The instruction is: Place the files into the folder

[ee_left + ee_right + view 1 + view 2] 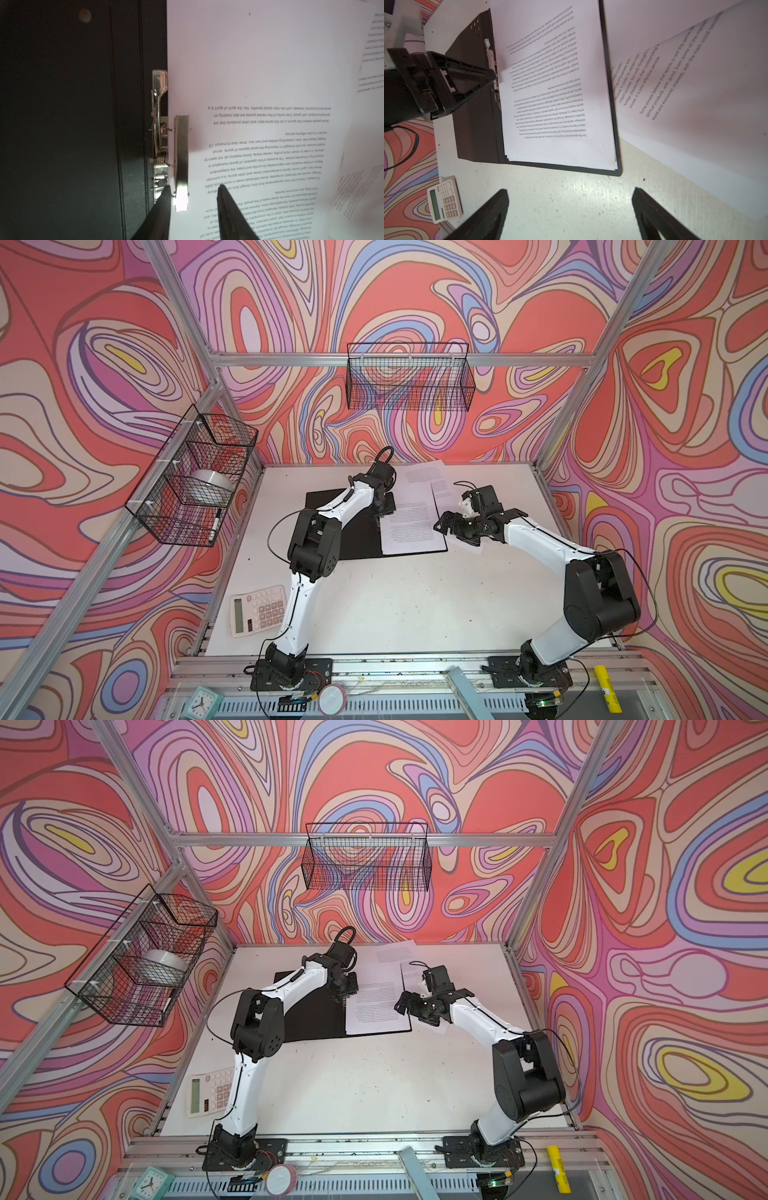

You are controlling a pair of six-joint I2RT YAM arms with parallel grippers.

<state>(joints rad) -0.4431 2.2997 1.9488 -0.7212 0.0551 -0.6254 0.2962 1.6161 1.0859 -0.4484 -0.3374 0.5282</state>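
The folder (357, 545) (316, 1025) lies open on the white table, black inside up. A stack of files (411, 531) (376, 1011) rests on its right half, edges showing in the right wrist view (556, 83). My left gripper (380, 522) (194, 188) points down at the spine. Its fingers stand apart, one beside the metal clip (181, 149), the other on the top sheet. My right gripper (441, 526) (570, 193) hovers wide open and empty over bare table beside the folder's right edge. More loose files (426, 475) (695, 83) lie behind and to the right.
A pink calculator (257, 610) (444, 200) sits at the table's front left. Wire baskets hang on the back wall (409, 377) and the left wall (195, 477), the left one holding a tape roll. A small clock (201, 701) and a yellow marker (607, 693) lie on the front rail.
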